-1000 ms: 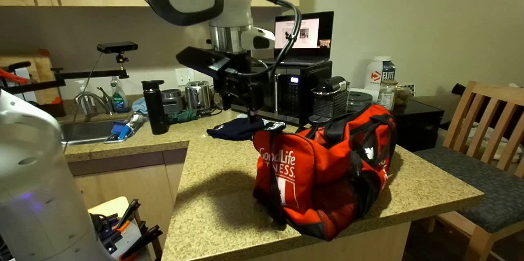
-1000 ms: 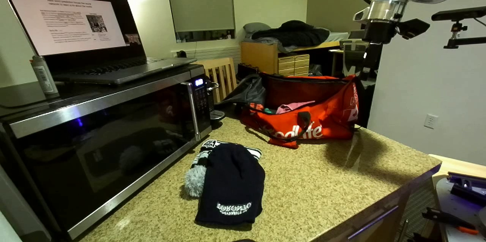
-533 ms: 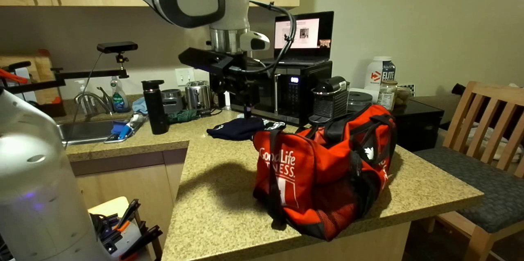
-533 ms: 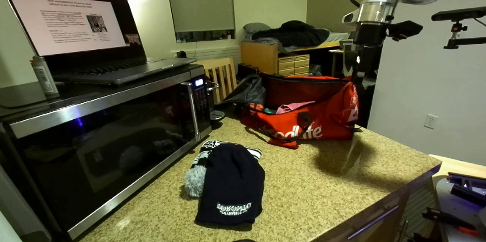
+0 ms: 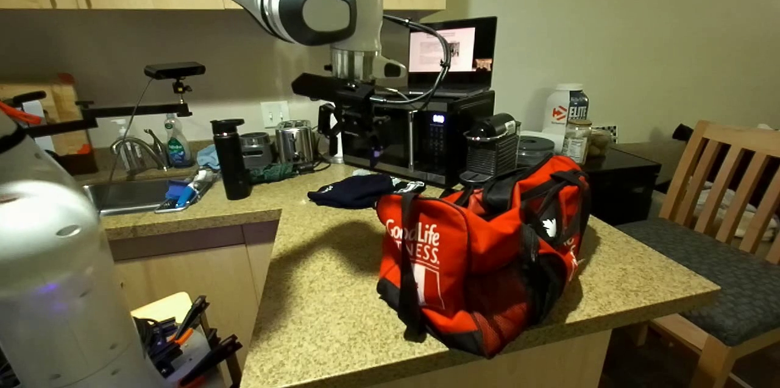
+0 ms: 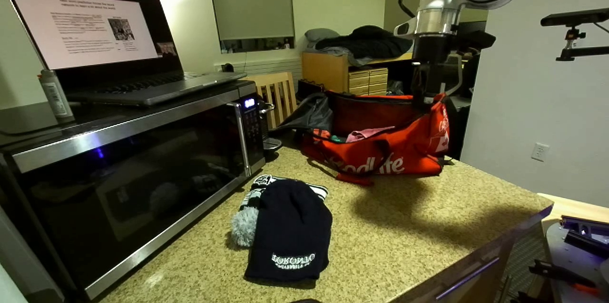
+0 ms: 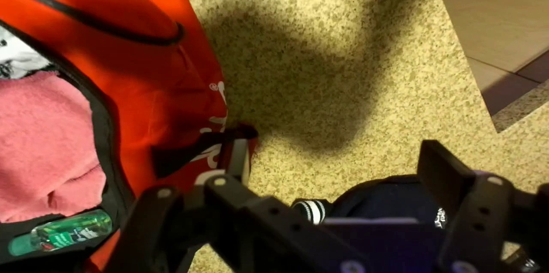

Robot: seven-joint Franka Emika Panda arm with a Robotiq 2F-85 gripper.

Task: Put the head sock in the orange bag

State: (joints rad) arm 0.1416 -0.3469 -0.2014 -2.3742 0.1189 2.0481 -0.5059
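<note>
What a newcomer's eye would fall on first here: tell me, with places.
Likely the bright orange-red bag, gaping on the counter with a pink cloth inside. Next, the dark hat lettered TORONTO, in front of the microwave, a grey pompom at its side. Then the arm, hanging over the counter, its jaws apart.

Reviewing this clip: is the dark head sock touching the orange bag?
Apart. An exterior view plainly shows a stretch of bare counter between the head sock and the lettered side of the orange bag.
</note>
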